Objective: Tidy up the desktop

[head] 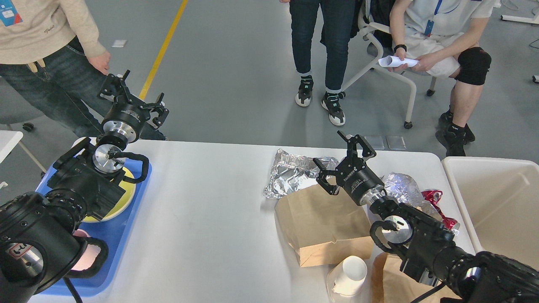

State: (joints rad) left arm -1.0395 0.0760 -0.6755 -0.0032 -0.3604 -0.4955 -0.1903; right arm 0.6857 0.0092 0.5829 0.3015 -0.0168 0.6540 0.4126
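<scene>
Both claws wide, empty. Right gripper (343, 158) probably over brown bag (322, 223): descend square, pinch top edge.

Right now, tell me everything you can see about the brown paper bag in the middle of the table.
The brown paper bag lies flat on the white desktop, plain kraft paper, creased, with a folded band along its near edge. Its far corner overlaps the crumpled foil sheet. The open right gripper hangs over its far edge. A white paper cup stands upright at the bag's near edge, and a second brown paper piece shows beside that.
</scene>
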